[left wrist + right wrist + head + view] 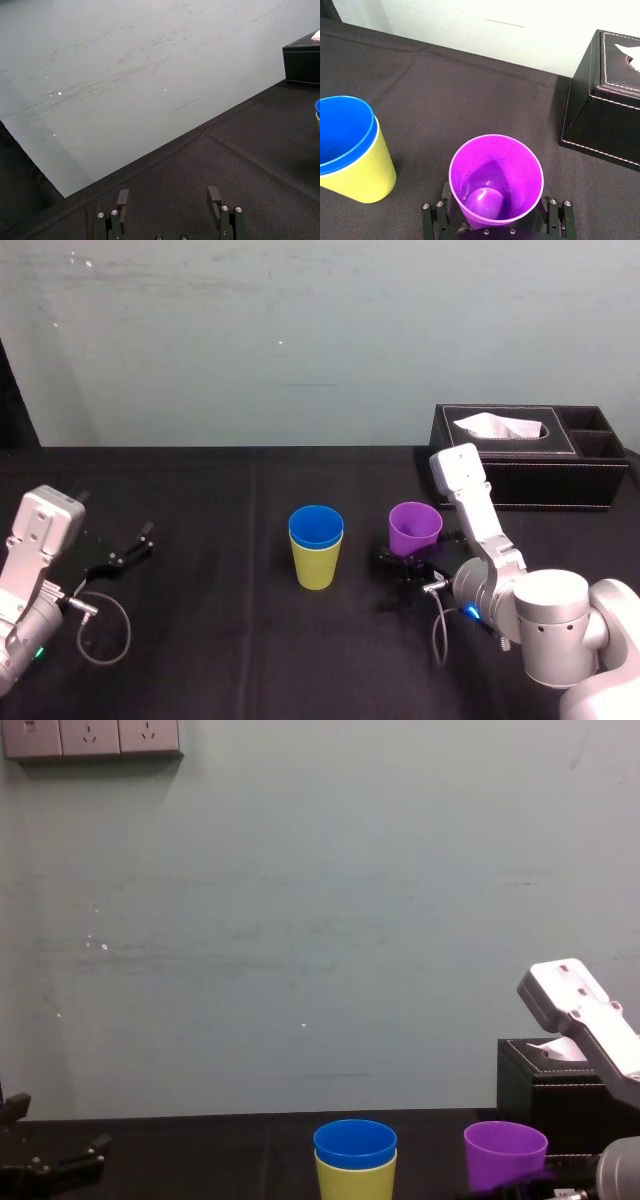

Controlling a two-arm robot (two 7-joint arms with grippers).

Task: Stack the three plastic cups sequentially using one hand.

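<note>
The blue cup (316,524) sits nested inside the yellow-green cup (318,566) at the middle of the black table; the pair also shows in the right wrist view, blue cup (342,130) in yellow-green cup (367,175). To their right the purple cup (414,526) stands upright. My right gripper (408,563) is down at the purple cup's (495,182) base, open, one finger on each side (433,216), with a small gap to the cup's wall. My left gripper (125,551) rests open and empty at the table's left.
A black tissue box (530,455) stands at the back right, just behind the purple cup. The black cloth table (220,640) meets a pale wall at the back. A cable loops beside the left arm (105,635).
</note>
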